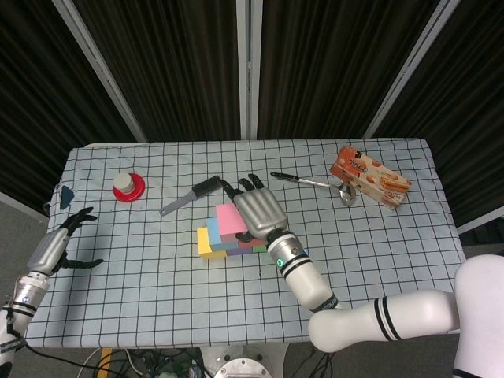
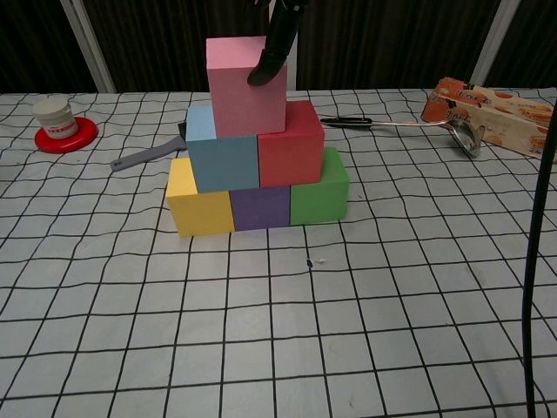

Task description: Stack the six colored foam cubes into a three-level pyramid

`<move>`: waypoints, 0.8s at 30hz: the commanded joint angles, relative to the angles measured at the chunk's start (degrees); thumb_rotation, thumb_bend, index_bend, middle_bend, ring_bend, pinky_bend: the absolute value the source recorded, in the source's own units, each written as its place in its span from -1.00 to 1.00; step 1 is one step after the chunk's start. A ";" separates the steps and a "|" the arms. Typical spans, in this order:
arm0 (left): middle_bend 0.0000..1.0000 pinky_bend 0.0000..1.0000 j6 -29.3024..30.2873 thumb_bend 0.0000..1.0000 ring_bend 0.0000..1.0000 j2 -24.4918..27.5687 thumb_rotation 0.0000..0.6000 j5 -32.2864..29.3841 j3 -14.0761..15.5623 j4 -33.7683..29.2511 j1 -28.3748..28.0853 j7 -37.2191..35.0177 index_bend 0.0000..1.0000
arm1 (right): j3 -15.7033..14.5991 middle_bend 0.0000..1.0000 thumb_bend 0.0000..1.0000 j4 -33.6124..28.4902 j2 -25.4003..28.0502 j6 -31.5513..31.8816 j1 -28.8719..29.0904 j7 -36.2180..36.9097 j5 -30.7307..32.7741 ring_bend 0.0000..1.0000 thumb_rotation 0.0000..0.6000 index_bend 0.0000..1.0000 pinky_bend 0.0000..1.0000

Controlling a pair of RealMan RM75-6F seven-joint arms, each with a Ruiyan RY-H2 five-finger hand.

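Nearest on the checkered bench [image 2: 278, 348], the bottom row is made up of the yellow cube [image 2: 198, 202], purple cube [image 2: 259, 207] and green cube [image 2: 318, 193], all touching side by side. On top of them the blue cube [image 2: 221, 157] and red cube [image 2: 291, 146] are set, and the pink cube [image 2: 245, 85] is perched on those two. The pink one's front right edge is touched by a dark fingertip [image 2: 265, 68] of the right hand [image 1: 256, 209], which is holding the cube between its thumb and fingers. Way off at the bench's left edge the left hand [image 1: 61, 240] is held open and empty. Further back a grey scraper [image 2: 144, 158], a red-based jar [image 2: 59, 122], a ladle [image 2: 409, 129] and a snack box [image 2: 492, 106] can be seen
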 commanded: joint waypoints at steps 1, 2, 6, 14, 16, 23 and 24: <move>-0.67 -0.60 -0.03 -0.98 -0.83 -0.04 1.00 0.07 0.04 0.02 -0.03 0.01 -0.85 | 0.02 -0.02 -0.59 -0.08 0.01 0.05 -0.01 -0.08 0.03 -0.79 1.00 -1.00 -1.00; -0.67 -0.60 -0.05 -0.98 -0.83 -0.05 1.00 0.12 0.05 0.03 -0.07 0.04 -0.85 | 0.04 -0.02 -0.59 -0.14 0.00 0.11 -0.03 -0.11 0.03 -0.79 1.00 -1.00 -1.00; -0.67 -0.60 -0.03 -0.98 -0.83 -0.06 1.00 0.14 0.05 -0.01 -0.08 0.08 -0.85 | 0.20 -0.02 -0.59 -0.33 -0.01 0.47 -0.04 -0.26 0.18 -0.79 1.00 -1.00 -1.00; -0.67 -0.60 0.04 -0.98 -0.83 -0.10 1.00 0.00 -0.10 0.09 -0.08 -0.14 -0.85 | 0.47 -0.02 -0.59 -0.64 -0.08 1.38 0.34 -1.40 1.68 -0.79 1.00 -1.00 -1.00; -0.67 -0.60 0.04 -0.98 -0.83 -0.07 1.00 0.00 -0.10 0.11 -0.08 -0.23 -0.85 | 0.60 -0.02 -0.59 -0.73 -0.17 1.60 0.41 -1.56 1.98 -0.79 1.00 -1.00 -1.00; -0.67 -0.60 0.01 -0.98 -0.83 -0.09 1.00 0.10 -0.02 0.19 -0.09 -0.30 -0.85 | 1.09 -0.01 -0.59 -0.97 -0.38 2.28 0.48 -1.74 2.23 -0.77 1.00 -1.00 -1.00; -0.67 -0.60 0.00 -0.98 -0.83 -0.09 1.00 0.11 -0.02 0.20 -0.10 -0.28 -0.85 | 1.10 -0.01 -0.59 -0.99 -0.42 2.34 0.47 -1.75 2.18 -0.77 1.00 -1.00 -1.00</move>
